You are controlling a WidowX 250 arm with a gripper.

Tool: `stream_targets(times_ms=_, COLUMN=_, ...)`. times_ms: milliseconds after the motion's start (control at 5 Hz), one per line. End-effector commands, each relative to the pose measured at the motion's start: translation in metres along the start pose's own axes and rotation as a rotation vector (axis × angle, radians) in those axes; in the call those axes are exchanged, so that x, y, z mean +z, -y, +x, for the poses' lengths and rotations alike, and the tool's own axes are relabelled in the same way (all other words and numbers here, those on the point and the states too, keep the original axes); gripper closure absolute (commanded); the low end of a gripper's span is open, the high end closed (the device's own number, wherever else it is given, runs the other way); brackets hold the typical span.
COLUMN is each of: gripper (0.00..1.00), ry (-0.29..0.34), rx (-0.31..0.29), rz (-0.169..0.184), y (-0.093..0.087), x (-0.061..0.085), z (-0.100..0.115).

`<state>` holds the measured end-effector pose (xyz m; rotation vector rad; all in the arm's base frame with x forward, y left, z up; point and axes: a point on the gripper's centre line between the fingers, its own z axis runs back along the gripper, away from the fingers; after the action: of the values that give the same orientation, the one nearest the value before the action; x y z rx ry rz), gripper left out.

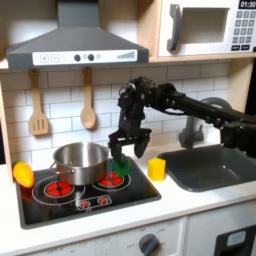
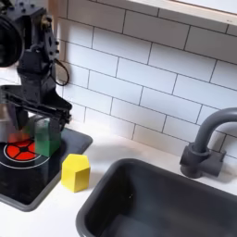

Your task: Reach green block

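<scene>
White worktop [image 1: 190, 205] carries a black hob [image 1: 90, 198]; the gripper [image 2: 46, 120], jaws open around the green block [image 2: 46, 137], stands at the hob's back edge beside the pot [image 1: 80, 160].

You see the pincer [image 2: 42, 125] straddling the green block [image 2: 46, 136] on the hob [image 2: 28, 180]; the yellow block [image 2: 76, 172] sits beside the sink [image 2: 157, 199].

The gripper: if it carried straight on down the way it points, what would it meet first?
Most likely the green block: the gripper points down right over it in both exterior views, its fingers about at the block's top. Whether they already touch is unclear.
</scene>
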<state>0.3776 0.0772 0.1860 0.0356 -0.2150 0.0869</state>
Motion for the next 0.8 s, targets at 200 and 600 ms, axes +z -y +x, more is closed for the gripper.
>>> stream_targets(times_ms=200, gripper=0.00, ry=-0.010, rx=0.007, rz=-0.003, y=0.007, x=-0.010, z=0.009)
stream_targets(times_ms=600, gripper=0.00, ry=-0.025, rx=0.015, rz=0.011, y=0.007, x=-0.018, z=0.014)
